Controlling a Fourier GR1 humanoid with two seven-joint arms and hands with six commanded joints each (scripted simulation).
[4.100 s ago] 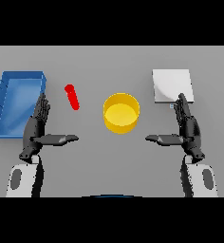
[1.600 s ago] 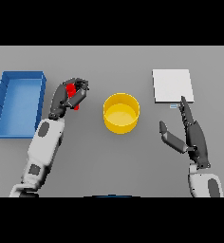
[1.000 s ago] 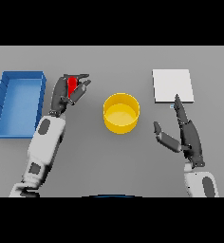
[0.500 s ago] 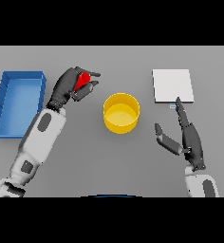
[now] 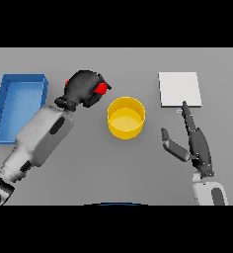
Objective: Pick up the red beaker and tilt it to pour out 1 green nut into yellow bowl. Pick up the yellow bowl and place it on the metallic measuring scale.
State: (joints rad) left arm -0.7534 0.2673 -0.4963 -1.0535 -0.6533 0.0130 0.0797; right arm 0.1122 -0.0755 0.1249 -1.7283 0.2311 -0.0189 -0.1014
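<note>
My left hand point(image 5: 83, 89) is curled tight round the red beaker point(image 5: 102, 88). I can only see a bit of red poking out on the side of the hand that faces the bowl, and a smaller bit on the other side. The hand and beaker are up near the yellow bowl point(image 5: 126, 117), just to its left and a little farther back. I cannot tell if the beaker is over the rim or only beside it. I cannot see a green nut anywhere, not in the bowl and not in the beaker.

The bowl sits on the grey table point(image 5: 89, 168), about in the middle. The scale point(image 5: 180, 89) is a flat pale square, off to the right of the bowl and apart from it.

My right hand point(image 5: 195, 143) is low on the right, in front of the scale. Its fingers are straight and its thumb sticks out to the side. It holds nothing.

A blue tray point(image 5: 39, 94) lies at the far left, behind my left arm.
</note>
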